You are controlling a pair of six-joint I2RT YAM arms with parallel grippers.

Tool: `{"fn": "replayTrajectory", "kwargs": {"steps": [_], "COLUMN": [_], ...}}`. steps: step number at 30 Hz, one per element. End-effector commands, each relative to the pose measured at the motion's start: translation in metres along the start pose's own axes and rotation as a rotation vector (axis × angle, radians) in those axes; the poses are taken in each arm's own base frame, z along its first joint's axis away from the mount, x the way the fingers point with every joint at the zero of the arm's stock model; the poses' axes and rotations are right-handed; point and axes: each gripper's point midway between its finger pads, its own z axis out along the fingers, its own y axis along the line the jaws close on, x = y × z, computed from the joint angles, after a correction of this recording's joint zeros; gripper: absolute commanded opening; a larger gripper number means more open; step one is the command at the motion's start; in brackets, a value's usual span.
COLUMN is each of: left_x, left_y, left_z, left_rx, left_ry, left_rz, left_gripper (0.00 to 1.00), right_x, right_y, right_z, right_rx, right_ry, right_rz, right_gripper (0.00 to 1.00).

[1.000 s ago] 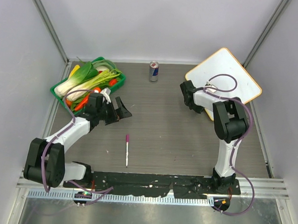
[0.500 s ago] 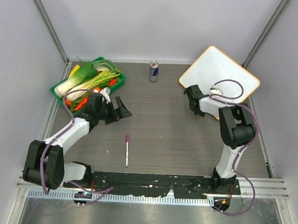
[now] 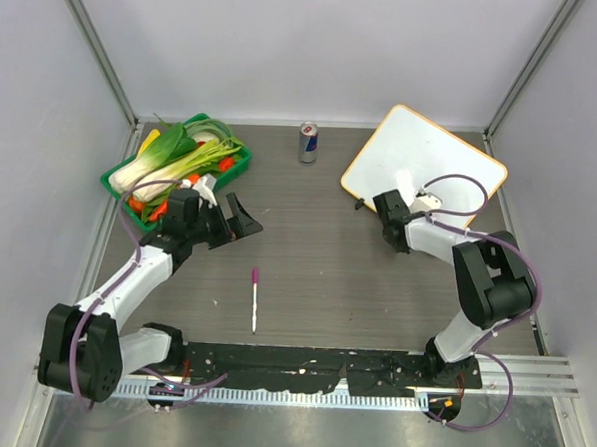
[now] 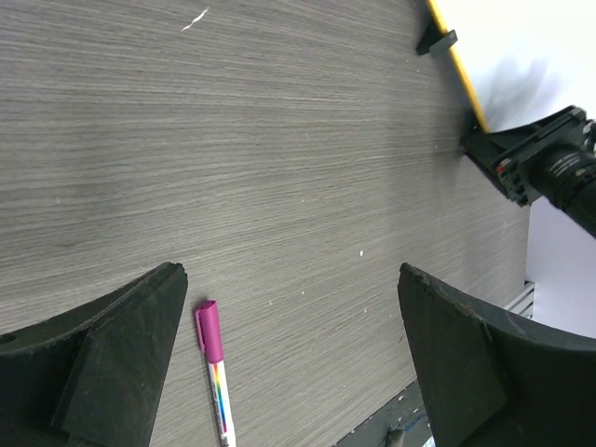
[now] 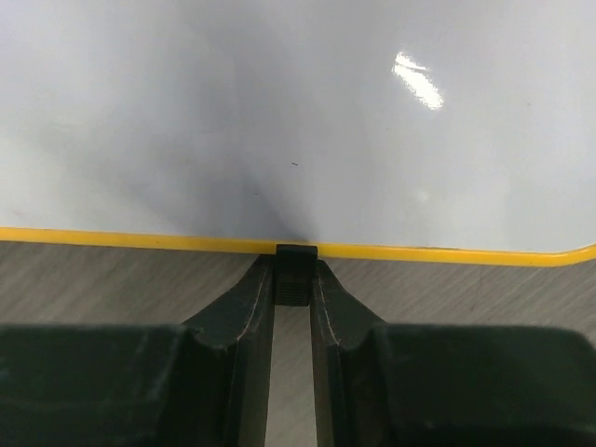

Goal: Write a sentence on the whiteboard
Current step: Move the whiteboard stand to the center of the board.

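Whiteboard [image 3: 427, 155] skewed, long axis far-left to near-right; right fingers [image 5: 237, 317] pinch clip [image 5: 296, 265].

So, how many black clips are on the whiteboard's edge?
2. One clip is held in the right gripper; the other clip sits free farther along the same edge of the whiteboard. The right arm may hide more.
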Motion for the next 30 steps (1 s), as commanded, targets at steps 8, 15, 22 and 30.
{"fn": "replayTrajectory", "kwargs": {"steps": [8,15,22,30], "left_x": [-0.014,-0.021,-0.02,-0.017], "left_y": [-0.02,-0.029,-0.031,-0.028], "left_z": [-0.02,-0.033,-0.039,-0.042], "left_rx": [0.045,0.061,0.062,0.049], "left_ry": [-0.068,-0.113,-0.12,-0.12], "left_rz": [0.018,0.015,0.005,0.003], "left_gripper": [1.0,1.0,1.0,1.0], "right_x": [0.084,0.133,0.152,0.164], "right_y": [-0.005,-0.013,0.002,0.022], "right_z": [-0.06,-0.082,-0.112,-0.123], "right_rx": [-0.12,-0.185,-0.314,-0.395], "right_ry": [0.186,0.243,0.198,0.171], "right_rz": [-0.278,-0.411,-0.512,-0.617], "right_gripper": [0.01,0.01,0.01,0.01]}}
